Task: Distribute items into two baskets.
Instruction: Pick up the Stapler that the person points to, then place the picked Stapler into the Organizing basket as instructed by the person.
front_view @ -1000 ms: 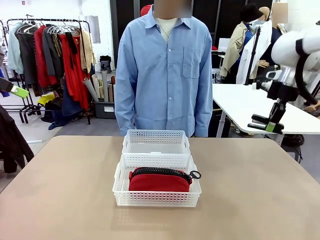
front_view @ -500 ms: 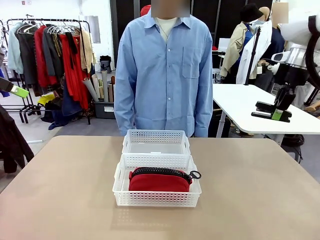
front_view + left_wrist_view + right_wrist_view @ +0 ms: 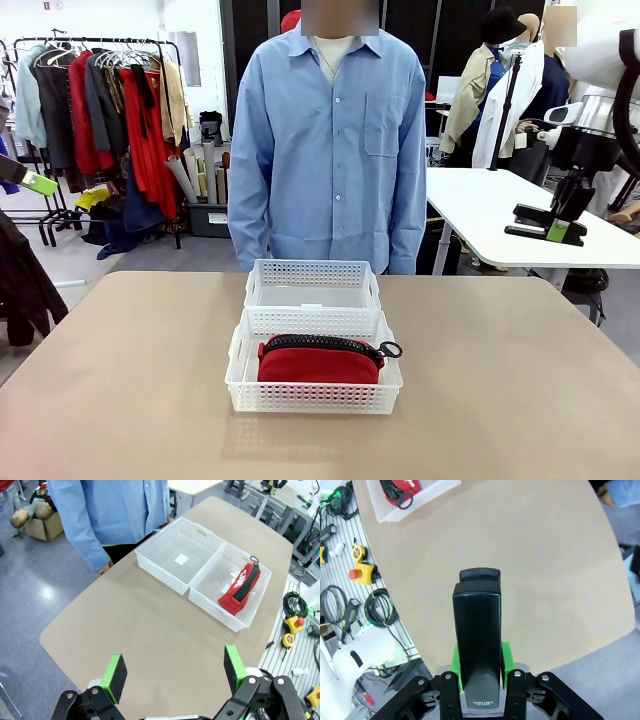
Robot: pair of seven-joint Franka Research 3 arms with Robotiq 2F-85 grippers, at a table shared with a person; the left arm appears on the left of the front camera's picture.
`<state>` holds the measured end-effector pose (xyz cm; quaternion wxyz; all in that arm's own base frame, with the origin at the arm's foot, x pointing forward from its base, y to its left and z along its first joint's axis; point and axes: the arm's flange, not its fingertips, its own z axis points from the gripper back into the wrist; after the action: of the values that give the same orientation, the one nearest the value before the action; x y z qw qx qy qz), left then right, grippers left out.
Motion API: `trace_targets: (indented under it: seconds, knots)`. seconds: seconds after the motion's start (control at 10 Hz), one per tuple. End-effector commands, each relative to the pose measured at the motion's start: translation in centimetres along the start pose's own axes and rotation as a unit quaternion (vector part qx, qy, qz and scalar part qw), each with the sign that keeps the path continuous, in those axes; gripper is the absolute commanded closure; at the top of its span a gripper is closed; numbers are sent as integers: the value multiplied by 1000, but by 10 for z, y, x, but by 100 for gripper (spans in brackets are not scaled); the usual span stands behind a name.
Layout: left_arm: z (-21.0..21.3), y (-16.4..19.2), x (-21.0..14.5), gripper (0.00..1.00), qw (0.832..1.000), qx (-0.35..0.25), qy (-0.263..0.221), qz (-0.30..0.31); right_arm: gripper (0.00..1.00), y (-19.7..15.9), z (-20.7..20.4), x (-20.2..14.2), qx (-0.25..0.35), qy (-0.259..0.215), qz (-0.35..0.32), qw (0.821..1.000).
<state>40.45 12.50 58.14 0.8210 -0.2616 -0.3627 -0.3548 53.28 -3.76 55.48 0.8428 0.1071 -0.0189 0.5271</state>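
Observation:
Two white baskets stand end to end at the table's middle. The near basket (image 3: 314, 398) holds the red pouch (image 3: 318, 364), while the far basket (image 3: 312, 272) has nothing in it. High at the right, over the table, my right gripper (image 3: 556, 231) is shut on the black stapler (image 3: 528, 212). The right wrist view looks down the stapler (image 3: 477, 625) between the green pads of that gripper (image 3: 479, 662). My left gripper (image 3: 174, 672) hangs open and high over the table's left side, far from both baskets (image 3: 180, 552) and the pouch (image 3: 240, 587).
A person in a blue shirt (image 3: 330, 140) stands at the far edge behind the baskets, arms down. Bare tabletop (image 3: 520, 380) lies on both sides of the baskets. Cables and tools (image 3: 355, 555) lie on a metal bench by the table's right edge.
My right gripper has risen and drifted a little right with the stapler in it. The baskets, the pouch and the left arm have stayed put.

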Motion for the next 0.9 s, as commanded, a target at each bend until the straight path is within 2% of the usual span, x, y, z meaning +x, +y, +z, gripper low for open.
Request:
trace_targets:
  seconds: [0.0, 0.8]
  knots:
    - [1, -1, 0, 0, 1000, -6, -11, -3, 77, -1, 2, 1, -7, -3, -3, 1000]
    - [1, -1, 0, 0, 1000, -6, -11, -3, 77, -1, 2, 1, -7, -3, -3, 1000]
